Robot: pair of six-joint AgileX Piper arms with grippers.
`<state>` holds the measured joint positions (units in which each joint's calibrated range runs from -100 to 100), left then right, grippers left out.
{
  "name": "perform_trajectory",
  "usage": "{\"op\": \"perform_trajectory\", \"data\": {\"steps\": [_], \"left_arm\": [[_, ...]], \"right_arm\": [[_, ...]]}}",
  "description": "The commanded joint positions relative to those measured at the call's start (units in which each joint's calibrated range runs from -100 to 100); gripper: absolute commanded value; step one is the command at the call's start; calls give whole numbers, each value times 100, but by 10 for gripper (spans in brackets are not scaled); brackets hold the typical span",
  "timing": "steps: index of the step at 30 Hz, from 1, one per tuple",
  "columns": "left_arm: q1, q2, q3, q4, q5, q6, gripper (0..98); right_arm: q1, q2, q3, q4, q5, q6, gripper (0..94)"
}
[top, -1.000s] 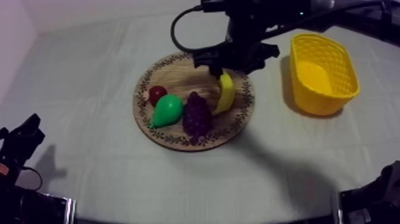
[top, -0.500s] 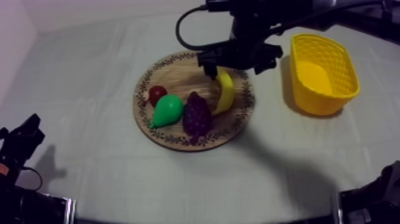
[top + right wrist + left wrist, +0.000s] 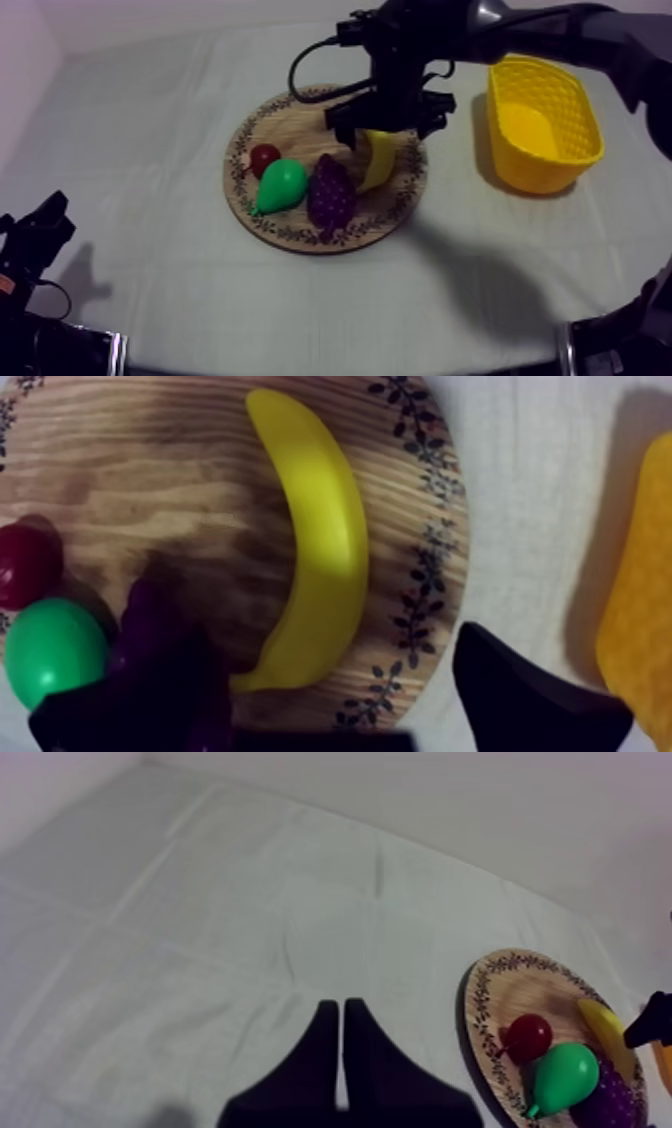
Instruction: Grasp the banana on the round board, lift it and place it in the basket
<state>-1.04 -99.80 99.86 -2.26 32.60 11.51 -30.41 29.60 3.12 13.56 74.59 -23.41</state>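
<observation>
Since half a second ago the right gripper [image 3: 385, 122] has dropped a little lower over the banana [image 3: 378, 160], while the fruit has not shifted. Its two black fingers are spread wide and hold nothing. In the right wrist view the banana [image 3: 320, 546] lies lengthwise between them, one finger [image 3: 110, 716] by the grapes [image 3: 160, 626] and the other [image 3: 520, 696] just past the rim of the round wooden board [image 3: 150, 466], over the cloth.

The banana rests flat on the board [image 3: 290, 125], on the side nearer the yellow basket [image 3: 540, 168]. The bunch of grapes [image 3: 332, 195] lies just beside it. Next come the green pear [image 3: 280, 185] and the small red fruit [image 3: 264, 157], close together. The basket stands off the board on the grey-white cloth [image 3: 150, 120], apart from the fruit.

The left gripper [image 3: 35, 235] sits low at its own side of the table, well away from the board. Its fingers [image 3: 322, 1062] are pressed together in a narrow wedge, with nothing between them.
</observation>
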Motion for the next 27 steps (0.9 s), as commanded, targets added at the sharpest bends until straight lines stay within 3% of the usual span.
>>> {"op": "perform_trajectory", "data": {"steps": [1, 13, 18, 27], "left_arm": [[-1, -3, 3, -1, -2, -1, 1], [-1, -3, 3, -1, -2, -1, 1], [-1, -3, 3, -1, -2, -1, 1], [-1, -3, 3, -1, -2, -1, 1]], "right_arm": [[19, 227, -114, 4, 7, -5, 923], [151, 915, -780, -13, -29, 94, 903], [183, 1001, -895, -229, -213, 404, 794], [197, 1071, -844, -257, -372, 361, 584]]}}
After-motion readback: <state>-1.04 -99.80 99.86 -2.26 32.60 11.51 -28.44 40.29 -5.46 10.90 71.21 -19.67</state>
